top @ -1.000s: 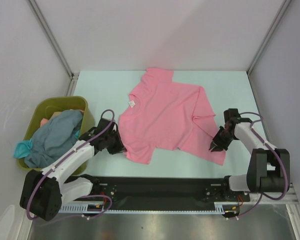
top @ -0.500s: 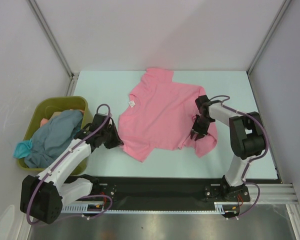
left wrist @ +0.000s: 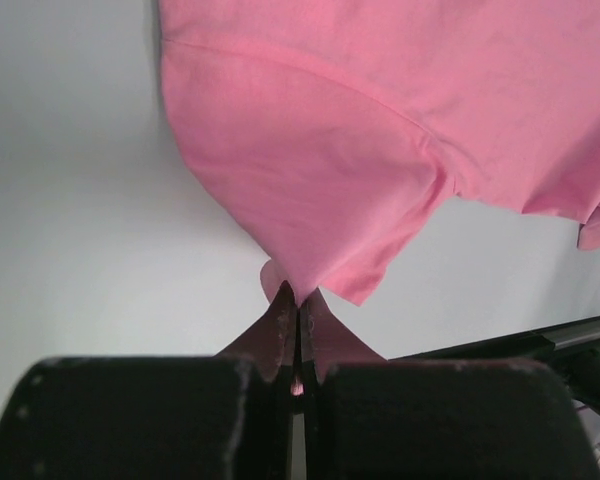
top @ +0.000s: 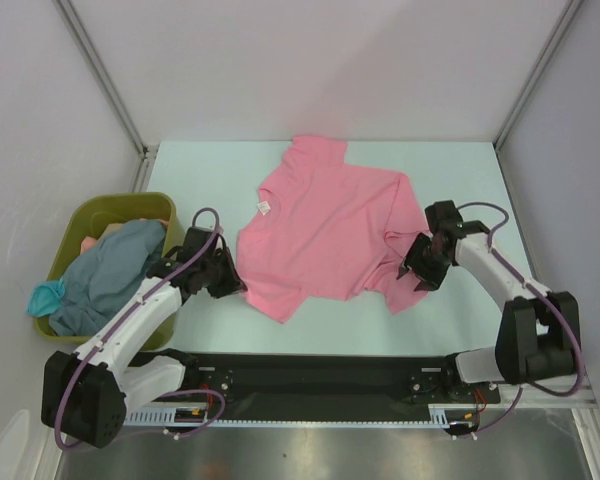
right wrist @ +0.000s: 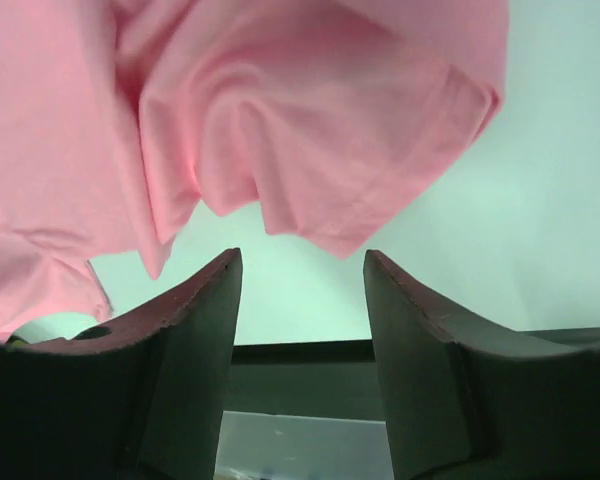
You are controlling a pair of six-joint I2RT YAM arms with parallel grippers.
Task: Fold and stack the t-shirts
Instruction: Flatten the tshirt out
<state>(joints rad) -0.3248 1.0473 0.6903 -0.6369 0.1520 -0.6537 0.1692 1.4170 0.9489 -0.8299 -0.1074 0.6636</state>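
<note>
The pink t-shirt [top: 325, 225] is seen lying on the pale table [top: 470, 180], between the two grippers. It is mostly spread flat, with its collar turned toward the left gripper [left wrist: 298, 325] and its bottom hem toward the right gripper [right wrist: 302, 262]. A small white label [top: 264, 208] can be made out at the collar.

The left gripper's fingers are pressed together, and a point of pink cloth at the edge of the near sleeve is pinched between them. In the left wrist view the sleeve is seen fanning out directly ahead of the fingertips, drawn to a narrow peak where it is held, with bare table to either side of that peak.

The right gripper's fingers are spread apart and nothing is held between them. A rumpled, doubled-over part of the shirt's hem end is seen just ahead of and above the fingertips in the right wrist view. Whether the cloth is touched by either finger cannot be told. In the top view this bunched corner lies beside the right gripper, on its inner side.

An olive-green bin [top: 90, 215] stands on the outer side of the left arm, well apart from the right gripper. A dusty grey-blue t-shirt [top: 110, 275] is heaped in it, and a teal t-shirt [top: 45, 297] is draped over its outer rim. Some lighter cloth is glimpsed beneath them, but what it is cannot be told.
</note>
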